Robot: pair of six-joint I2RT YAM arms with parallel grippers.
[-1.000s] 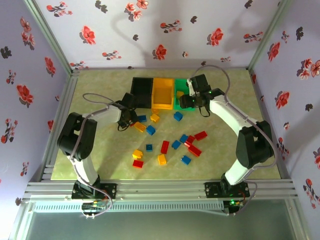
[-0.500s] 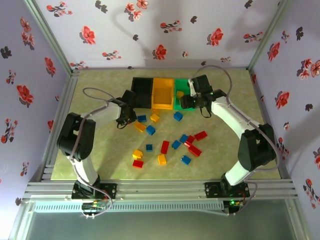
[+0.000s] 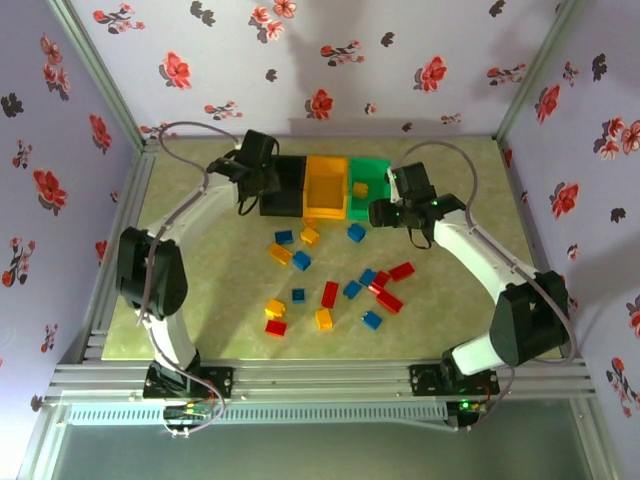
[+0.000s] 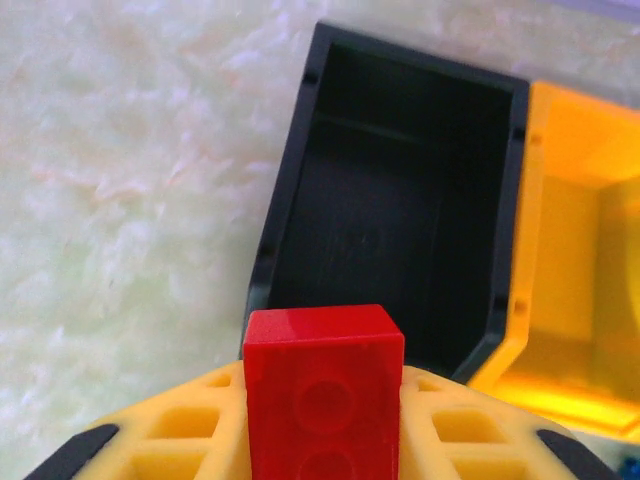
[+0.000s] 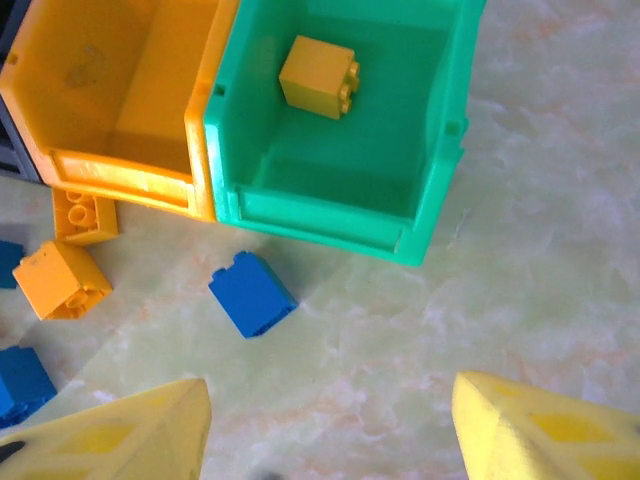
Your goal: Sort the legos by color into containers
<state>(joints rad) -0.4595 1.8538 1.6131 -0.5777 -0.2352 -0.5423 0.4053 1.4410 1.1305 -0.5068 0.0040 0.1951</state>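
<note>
A red lego (image 4: 322,385) stands upright between the yellow fingers (image 4: 190,430) of my left gripper (image 4: 323,400), which is shut on it. The gripper (image 3: 252,190) hangs at the near left corner of the black container (image 4: 285,200) (image 3: 283,185). My right gripper (image 5: 330,440) (image 3: 382,212) is open over bare table, just in front of the green container (image 5: 330,215) (image 3: 368,205). One yellow lego (image 5: 318,75) lies in that container. A blue lego (image 5: 252,295) lies on the table ahead of the right gripper. The orange container (image 3: 326,190) stands between the other two.
Several red, blue and yellow legos (image 3: 330,294) are scattered over the middle of the table. Two yellow legos (image 5: 65,280) and a blue one (image 5: 20,380) lie in front of the orange container (image 5: 130,170). Flowered walls close in the table.
The left gripper has closed on a red lego, lifted off the pile and swung back to the black container. The right gripper has drawn back a little from the green container.
</note>
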